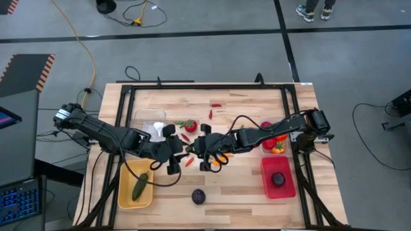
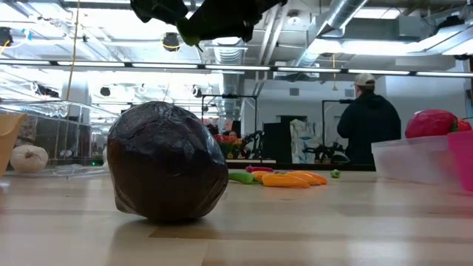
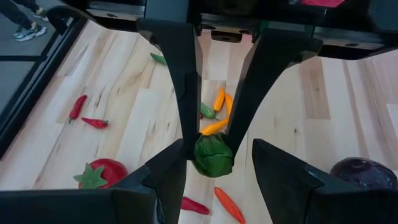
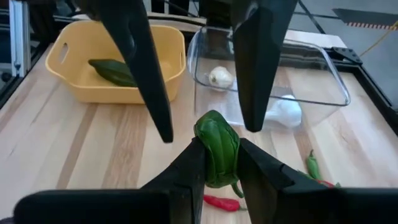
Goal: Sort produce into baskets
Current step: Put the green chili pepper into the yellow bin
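Observation:
A small green leafy vegetable (image 4: 217, 146) hangs over the middle of the table, and my right gripper (image 1: 200, 151) is shut on it. My left gripper (image 1: 178, 153) faces it from the table's left, open. Its fingers (image 4: 144, 74) stand on either side of the vegetable with a gap showing. The yellow basket (image 1: 123, 192) holds a dark green vegetable (image 1: 140, 186). The clear basket (image 1: 142, 117) holds white garlic (image 4: 219, 77). The red basket (image 1: 266, 183) holds a dark purple round (image 1: 279, 179). My right gripper pinches the green vegetable by its two sides (image 4: 208, 160) between its two fingers. The fingers come from the table's right, slanting downward. The vegetable is lifted clear of the table, and its upper part stands out past the fingertips.
A purple round (image 1: 198, 196) lies near the front edge and fills the low view (image 2: 168, 162). A tomato (image 1: 190, 125), red chillies (image 1: 215, 106) and orange chillies (image 3: 219, 102) lie around the centre. Red and orange peppers (image 1: 276, 144) sit behind the red basket.

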